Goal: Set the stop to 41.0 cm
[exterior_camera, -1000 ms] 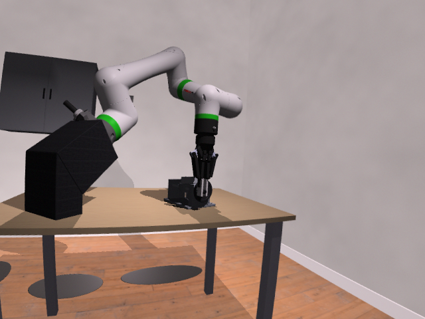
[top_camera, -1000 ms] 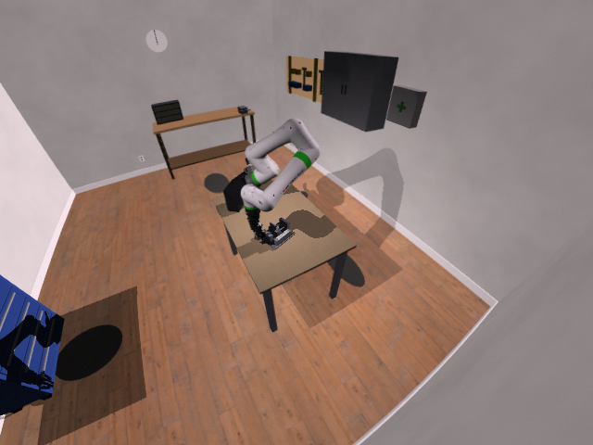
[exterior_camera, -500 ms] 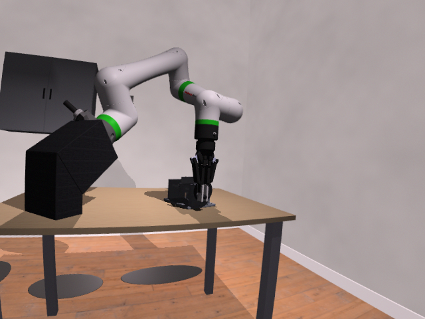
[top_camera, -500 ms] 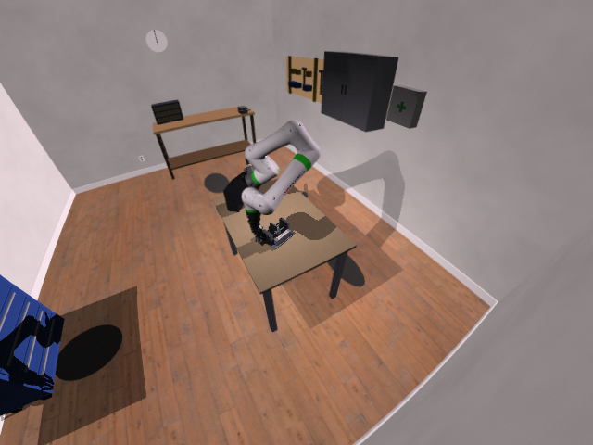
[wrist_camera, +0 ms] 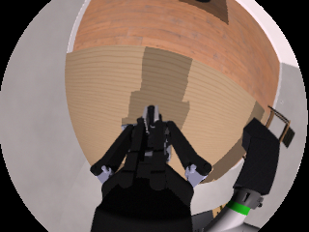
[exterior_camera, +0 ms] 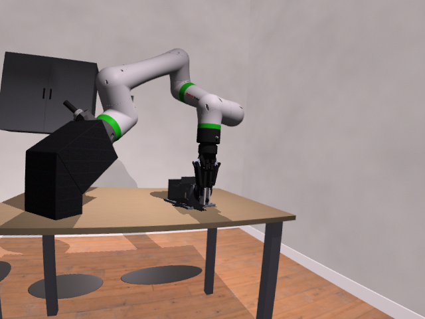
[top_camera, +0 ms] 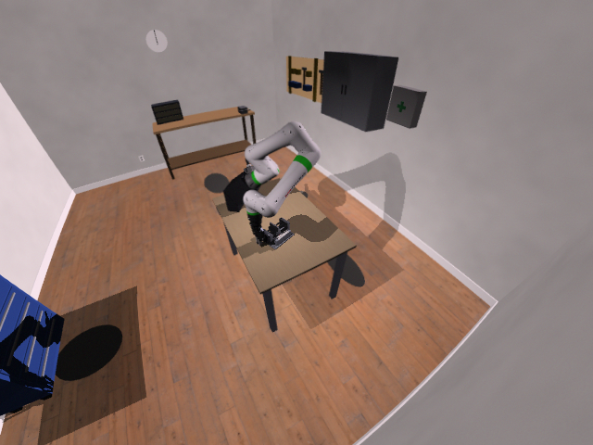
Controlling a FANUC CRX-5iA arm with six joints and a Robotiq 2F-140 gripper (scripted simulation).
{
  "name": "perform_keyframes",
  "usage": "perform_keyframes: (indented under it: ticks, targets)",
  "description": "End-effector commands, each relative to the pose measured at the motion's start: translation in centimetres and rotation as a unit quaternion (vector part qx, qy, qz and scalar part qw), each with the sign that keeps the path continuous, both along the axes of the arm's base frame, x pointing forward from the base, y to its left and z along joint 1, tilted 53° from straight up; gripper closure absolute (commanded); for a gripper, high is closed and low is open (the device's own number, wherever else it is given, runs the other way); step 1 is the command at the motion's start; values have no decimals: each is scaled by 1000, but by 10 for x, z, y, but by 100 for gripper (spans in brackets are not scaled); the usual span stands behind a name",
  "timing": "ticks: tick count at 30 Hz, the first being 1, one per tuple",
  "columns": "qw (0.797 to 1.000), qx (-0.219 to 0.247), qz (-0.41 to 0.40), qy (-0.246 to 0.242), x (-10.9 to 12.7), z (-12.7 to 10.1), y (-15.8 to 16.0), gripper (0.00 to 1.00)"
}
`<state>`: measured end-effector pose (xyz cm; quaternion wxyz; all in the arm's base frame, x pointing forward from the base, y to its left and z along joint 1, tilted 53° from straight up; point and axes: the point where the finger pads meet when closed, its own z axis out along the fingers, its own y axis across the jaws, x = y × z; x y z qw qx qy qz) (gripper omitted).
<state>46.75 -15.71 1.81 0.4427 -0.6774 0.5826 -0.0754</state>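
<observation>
Tan wooden table (exterior_camera: 240, 214) carries the small dark stop fixture (exterior_camera: 181, 193) mid-top. Black two-finger gripper (exterior_camera: 204, 197) points straight down at its near end, jaws clamped on the handwheel (exterior_camera: 202, 195) — cranking step, I judge. Next: turn to 41.0 cm, then release; scale unreadable.

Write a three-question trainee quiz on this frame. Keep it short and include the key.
1. True or false: the gripper is shut on the handwheel.
2. Where does the stop fixture stand? A) on the floor B) on the table C) on the wall shelf
3. Fill in: on the table, away from the fixture, stands the arm's black ____.

Key: 1 true; 2 B; 3 base.
</observation>
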Motion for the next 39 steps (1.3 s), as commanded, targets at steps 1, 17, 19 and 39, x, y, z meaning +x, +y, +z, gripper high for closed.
perform_keyframes:
  ticks: [1, 17, 19, 39]
  targets:
    - [1000, 0, 0, 0, 6, 2, 1, 96]
    - [1000, 0, 0, 0, 21, 16, 0, 96]
    - [1000, 0, 0, 0, 23, 18, -1, 96]
    - [1000, 0, 0, 0, 26, 42, -11, 96]
